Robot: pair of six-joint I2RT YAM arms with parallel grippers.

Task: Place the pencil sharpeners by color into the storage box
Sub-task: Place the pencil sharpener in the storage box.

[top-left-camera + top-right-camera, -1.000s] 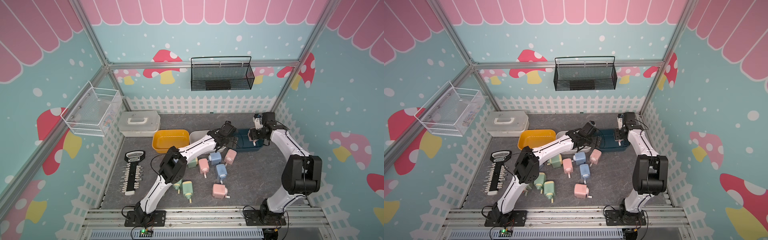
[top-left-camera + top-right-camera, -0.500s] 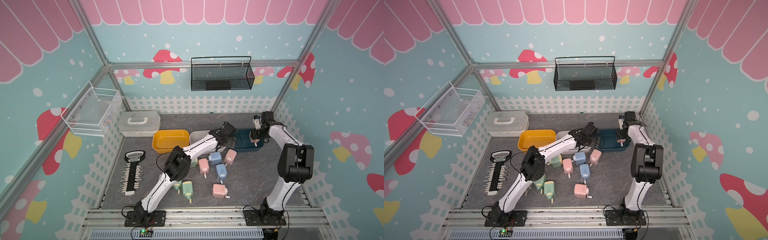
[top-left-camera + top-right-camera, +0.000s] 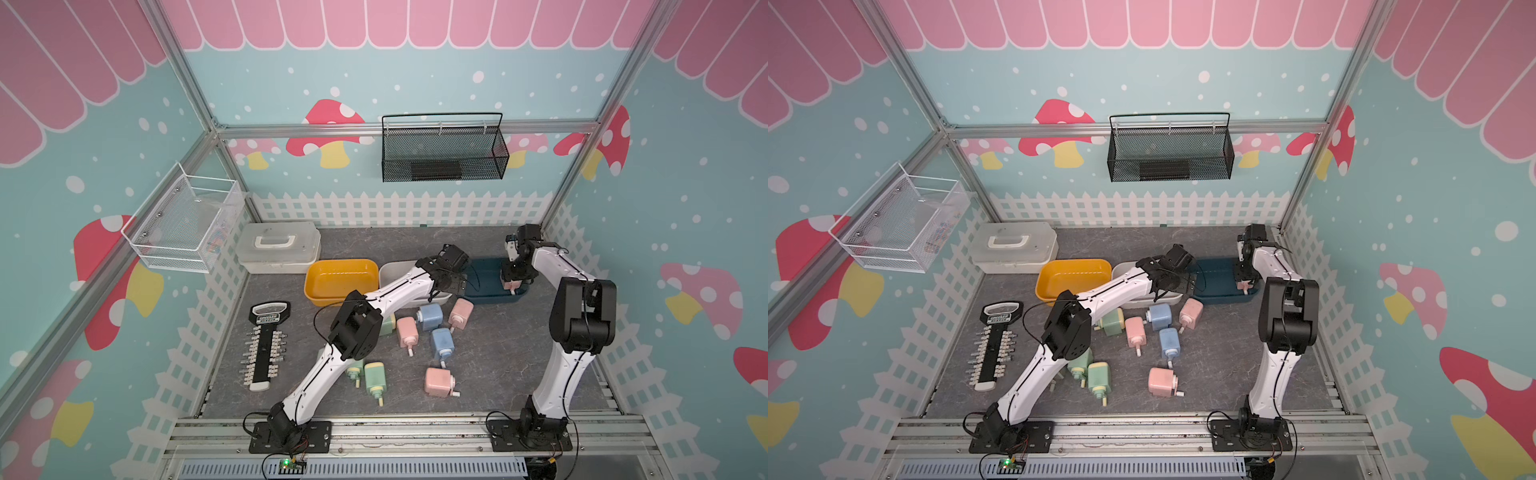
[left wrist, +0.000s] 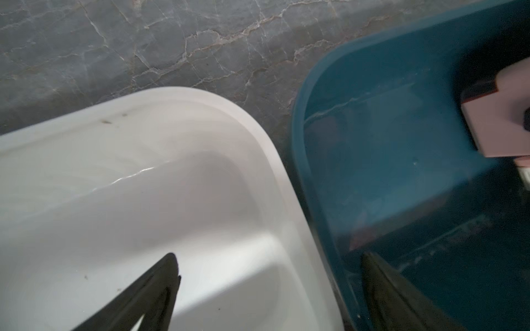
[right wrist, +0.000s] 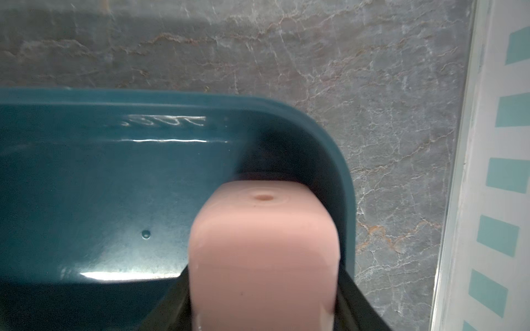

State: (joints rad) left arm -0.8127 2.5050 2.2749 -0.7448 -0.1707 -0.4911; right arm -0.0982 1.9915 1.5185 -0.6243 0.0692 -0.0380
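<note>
My right gripper (image 5: 263, 286) is shut on a pink pencil sharpener (image 5: 263, 252), held at the right end of the dark teal storage box (image 5: 86, 177); both top views show it there (image 3: 510, 286) (image 3: 1243, 286). Whether it rests on the floor of the teal box (image 3: 486, 282) I cannot tell. My left gripper (image 4: 269, 255) is open and holds nothing. It hangs over the seam between the white box (image 4: 143, 172) and the teal one (image 4: 372, 143). Several pink (image 3: 406, 330), blue (image 3: 442, 343) and green (image 3: 376, 376) sharpeners lie loose on the table.
A yellow box (image 3: 340, 278) stands left of the white box (image 3: 395, 268). A lidded white case (image 3: 278, 247) is at the back left, and a black-and-white bar tool (image 3: 266, 349) lies at the left. The picket-fence wall (image 5: 502, 172) runs close to the teal box's right end.
The right arm's elbow has swung back toward the wall, while its gripper stays at the teal box's right end with the pink sharpener. The left arm's elbow has shifted slightly; its gripper has hardly moved.
</note>
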